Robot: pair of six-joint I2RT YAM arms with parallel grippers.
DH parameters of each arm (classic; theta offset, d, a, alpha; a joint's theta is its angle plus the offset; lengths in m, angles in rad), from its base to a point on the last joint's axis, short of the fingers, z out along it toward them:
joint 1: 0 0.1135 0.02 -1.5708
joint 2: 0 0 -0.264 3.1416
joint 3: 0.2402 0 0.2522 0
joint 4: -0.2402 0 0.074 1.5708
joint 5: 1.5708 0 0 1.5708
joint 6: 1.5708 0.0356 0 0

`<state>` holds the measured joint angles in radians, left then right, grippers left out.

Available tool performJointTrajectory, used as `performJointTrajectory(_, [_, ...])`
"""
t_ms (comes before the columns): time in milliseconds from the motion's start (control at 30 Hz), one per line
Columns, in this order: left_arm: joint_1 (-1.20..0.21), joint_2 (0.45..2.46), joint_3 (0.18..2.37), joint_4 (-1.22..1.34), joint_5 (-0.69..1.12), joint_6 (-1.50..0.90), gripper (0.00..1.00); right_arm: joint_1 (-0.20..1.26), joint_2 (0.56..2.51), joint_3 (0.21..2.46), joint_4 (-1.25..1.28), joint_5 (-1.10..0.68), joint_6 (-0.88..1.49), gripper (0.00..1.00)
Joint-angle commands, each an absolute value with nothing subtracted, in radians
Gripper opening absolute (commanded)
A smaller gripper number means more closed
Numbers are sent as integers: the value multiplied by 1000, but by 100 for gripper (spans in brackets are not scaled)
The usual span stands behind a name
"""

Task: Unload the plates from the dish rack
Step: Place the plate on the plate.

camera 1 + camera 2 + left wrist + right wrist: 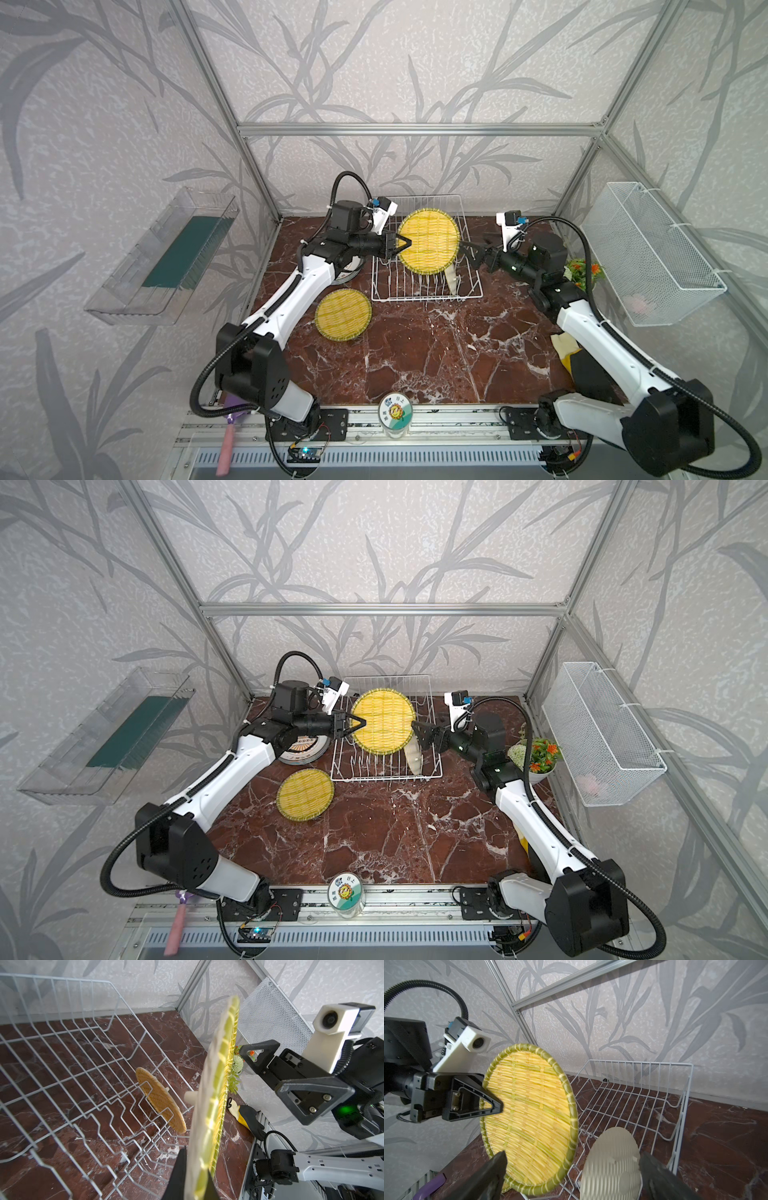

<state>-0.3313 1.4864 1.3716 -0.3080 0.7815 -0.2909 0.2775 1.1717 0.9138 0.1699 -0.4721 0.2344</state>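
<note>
mid-unload: the left gripper [406, 242] clenches the rim of a woven plate [430, 239], held upright over the rack [428, 297]. the right gripper [469, 250] hangs wide apart, empty, just beside its other edge. next, i judge: swing it clear and lay it on the table [415, 353].

A red-brown marble tabletop [415, 357] is noted in both top views. A clear bin [162, 257] is mounted on the left wall, a white mesh basket [656, 253] on the right wall. A flowering pot plant [582, 272], a yellow-black glove [565, 351] and a lidded jar [395, 411] are recorded.
</note>
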Motion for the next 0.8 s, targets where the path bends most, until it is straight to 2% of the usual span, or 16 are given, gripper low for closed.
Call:
performJointTrajectory(0, [-324, 1389, 1400, -355, 669, -321, 0, 278, 1129, 949, 64, -507, 92, 99])
performJointTrajectory(167, [-294, 1290, 1350, -379, 509, -429, 0, 295, 1113, 982, -38, -603, -40, 99])
performJointTrajectory(333, [-226, 1166, 1242, -384, 416, -566, 0, 337, 1112, 1000, -101, -583, -128, 99])
performJointTrajectory(467, [-129, 1052, 1147, -482, 323, -643, 0, 355, 1106, 988, -85, -555, -139, 99])
performJointTrajectory(600, [-35, 943, 1041, -509, 323, -716, 0, 359, 1102, 980, -79, -549, -140, 99])
performJointTrajectory(767, [-9, 862, 962, -586, 306, -719, 0, 367, 1091, 968, -77, -548, -119, 99])
